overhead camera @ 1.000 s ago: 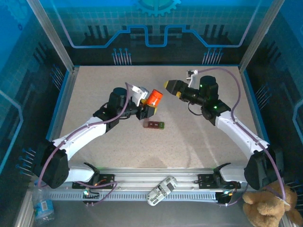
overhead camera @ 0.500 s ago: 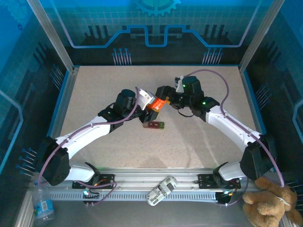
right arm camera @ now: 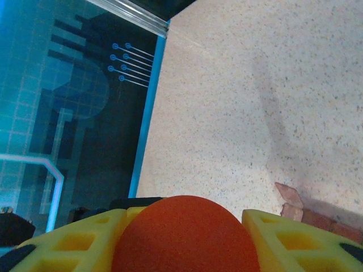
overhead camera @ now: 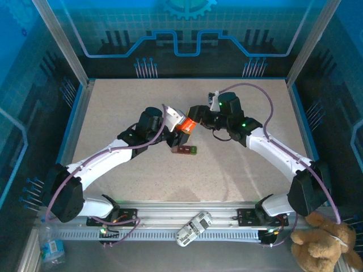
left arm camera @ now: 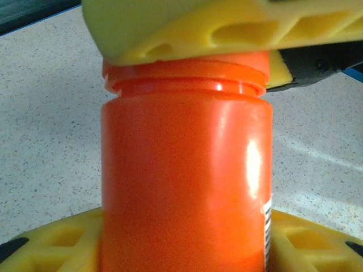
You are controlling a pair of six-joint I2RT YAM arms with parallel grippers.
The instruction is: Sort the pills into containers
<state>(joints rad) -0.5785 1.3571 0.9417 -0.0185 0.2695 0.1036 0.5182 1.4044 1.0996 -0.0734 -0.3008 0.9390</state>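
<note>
Bottle [left arm camera: 181, 170], which we judge light and slippery, sits clamped in the left end effector [left arm camera: 181, 249] by its body, the right end effector [right arm camera: 184, 241] gripping its cap [right arm camera: 184, 218].

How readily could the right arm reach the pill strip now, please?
Probably not yet: the right gripper is closed on the cap of the orange bottle held by the left gripper.

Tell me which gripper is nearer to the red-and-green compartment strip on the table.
Left. The left gripper, holding the orange bottle, hangs just past the containers on their far side; the right gripper, on the bottle's cap, is farther back.
</note>
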